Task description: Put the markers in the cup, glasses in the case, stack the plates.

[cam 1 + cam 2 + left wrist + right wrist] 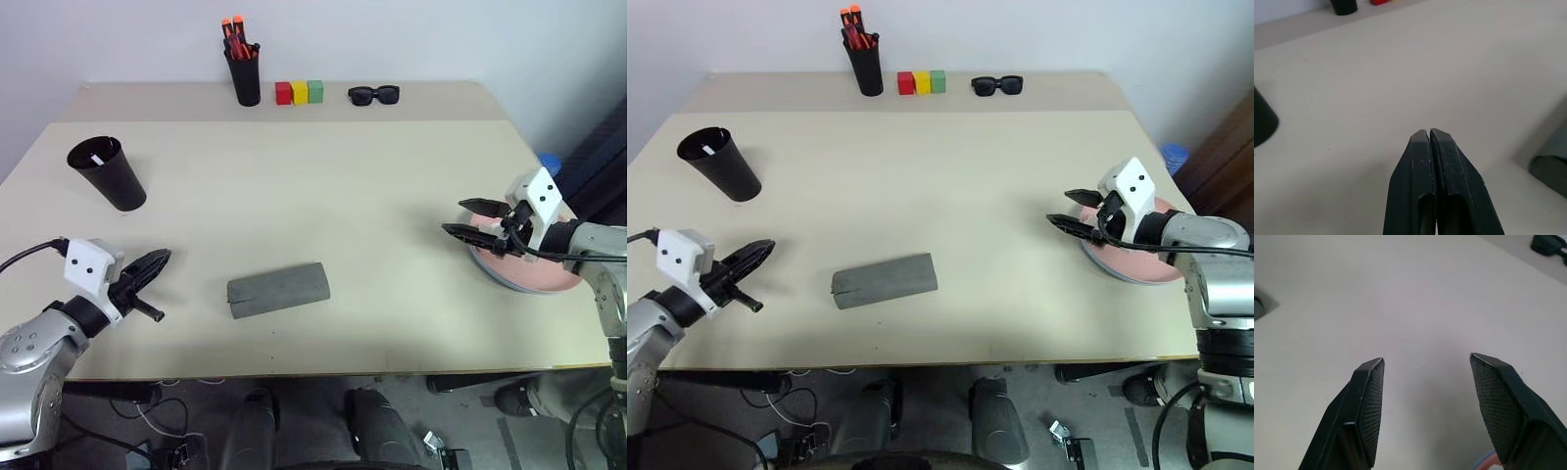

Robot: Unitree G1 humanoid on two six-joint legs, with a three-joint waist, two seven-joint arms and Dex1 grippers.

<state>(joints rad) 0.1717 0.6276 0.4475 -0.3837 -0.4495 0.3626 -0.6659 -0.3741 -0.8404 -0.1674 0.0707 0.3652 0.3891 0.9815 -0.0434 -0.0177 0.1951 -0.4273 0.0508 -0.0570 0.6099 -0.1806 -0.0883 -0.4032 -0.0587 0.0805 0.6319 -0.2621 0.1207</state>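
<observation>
Fingers on my left gripper point(155, 262) are pressed together with nothing between them, low over the near left part of the surface point(323, 196). On my right gripper point(462, 217) the fingers stand apart and hold nothing, just above the left edge of the pink plate point(549, 279) at the right side of the surface. A thin blue rim shows under the pink plate's edge, so the two plates seem stacked. From the left eye I see the cup point(110, 172) standing upright at the left, with a white marker point(97, 160) showing inside its rim. The grey case point(278, 289) lies closed near the front middle, between my two arms and apart from both. Along the back stand a black pen holder point(244, 76) full of orange-capped markers, three coloured blocks point(299, 92) in a row, and black sunglasses point(373, 95). I cannot see the wire glasses, nor tell whether they are in the case.

From the left wrist, the two fingers point(1420, 181) meet with no gap, bare surface lies ahead of them, and a corner of the case point(1550, 169) sits off to one side.

From the right wrist, the textured pads point(1373, 406) are spread wide over bare surface, and a pink and blue plate edge point(1488, 461) peeks between them.
</observation>
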